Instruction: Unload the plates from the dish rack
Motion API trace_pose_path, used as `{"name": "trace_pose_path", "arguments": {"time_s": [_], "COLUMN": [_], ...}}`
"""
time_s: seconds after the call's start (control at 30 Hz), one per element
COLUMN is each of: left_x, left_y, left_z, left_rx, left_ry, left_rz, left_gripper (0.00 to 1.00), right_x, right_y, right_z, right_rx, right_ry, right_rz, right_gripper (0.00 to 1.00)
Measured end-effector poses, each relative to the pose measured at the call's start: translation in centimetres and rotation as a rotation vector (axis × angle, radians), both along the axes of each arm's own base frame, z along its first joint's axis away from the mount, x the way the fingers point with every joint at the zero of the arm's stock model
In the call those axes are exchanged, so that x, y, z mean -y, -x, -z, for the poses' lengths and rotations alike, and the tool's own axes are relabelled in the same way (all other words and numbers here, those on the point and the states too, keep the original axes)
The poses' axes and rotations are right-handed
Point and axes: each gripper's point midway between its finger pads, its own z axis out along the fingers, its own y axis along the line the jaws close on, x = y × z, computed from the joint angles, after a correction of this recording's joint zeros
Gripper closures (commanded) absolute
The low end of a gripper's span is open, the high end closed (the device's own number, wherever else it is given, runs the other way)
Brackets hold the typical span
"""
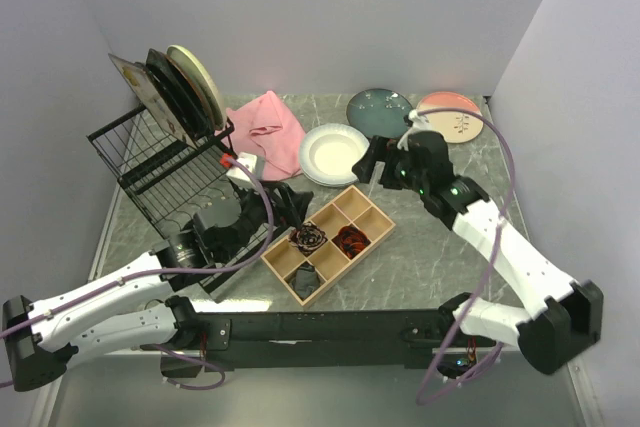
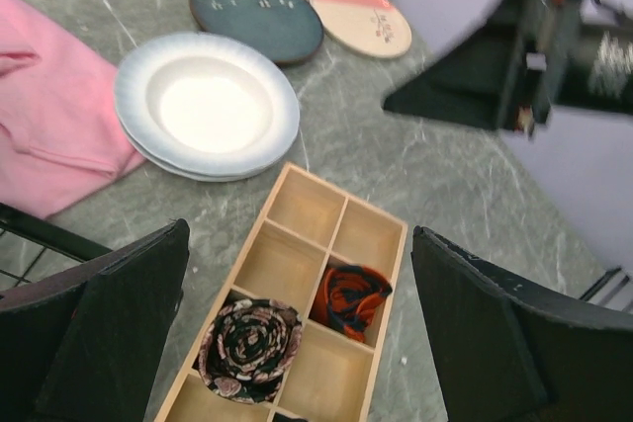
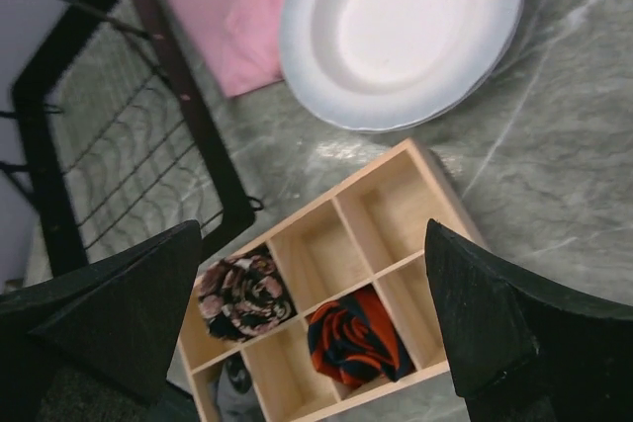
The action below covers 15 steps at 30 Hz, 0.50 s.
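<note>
- From above, the dish rack (image 1: pixel 165 172) stands at the far left of the table (image 1: pixel 430 247), with several plates (image 1: pixel 180 87) on edge against its raised back.
- A white plate (image 1: pixel 330 154), a teal plate (image 1: pixel 378 110) and a pink-cream plate (image 1: pixel 450 112) lie flat to the right of the pink cloth (image 1: pixel 270 132).
- My left gripper (image 1: pixel 283 202) hangs between the rack and the wooden tray (image 1: pixel 352 209). My right gripper (image 1: pixel 375 162) is just beside the white plate.
- From my left wrist, my left gripper (image 2: pixel 297 244) has its jaws spread wide and empty above the tray (image 2: pixel 307 210). The three flat plates lie beyond.
- From my right wrist, my right gripper (image 3: pixel 315 229) also has its jaws spread wide, holding nothing. The white plate (image 3: pixel 401 32) lies flat ahead, and the rack (image 3: pixel 193 116) is on the left.
</note>
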Motion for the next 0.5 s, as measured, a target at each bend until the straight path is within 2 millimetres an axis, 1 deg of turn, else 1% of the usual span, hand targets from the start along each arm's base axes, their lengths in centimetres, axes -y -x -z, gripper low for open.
{"name": "trace_pose_path", "arguments": {"time_s": [0.07, 0.13, 0.17, 0.23, 0.3, 0.37, 0.5], "left_x": [-0.7, -1.9, -2.5, -4.1, -6.1, -8.3, -12.3], "left_y": [-0.1, -0.3, -0.3, -0.1, 0.2, 0.6, 0.8], "left_z": [-1.6, -3.6, -4.4, -6.2, -7.9, -9.0, -10.0], "left_rx": [0.005, 0.015, 0.021, 0.034, 0.055, 0.072, 0.090], "left_ry": [0.012, 0.028, 0.039, 0.062, 0.092, 0.119, 0.138], "left_rz": [-0.031, -0.078, -0.097, -0.146, -0.196, -0.254, -0.391], "left_gripper": [0.05, 0.08, 0.14, 0.18, 0.17, 0.12, 0.12], "right_x": [0.0, 0.0, 0.0, 0.2, 0.2, 0.2, -0.1], "right_y": [1.6, 3.0, 3.8, 5.2, 6.0, 6.3, 6.7], "right_z": [-0.6, -1.1, -1.1, -0.9, -0.8, -1.2, -3.1], "right_rx": [0.033, 0.075, 0.096, 0.119, 0.123, 0.133, 0.177], "right_ry": [-0.050, -0.120, -0.155, -0.204, -0.232, -0.249, -0.305], "right_rz": [-0.017, -0.031, -0.037, -0.048, -0.054, -0.059, -0.077], "right_gripper": [0.00, 0.00, 0.00, 0.00, 0.00, 0.00, 0.00]}}
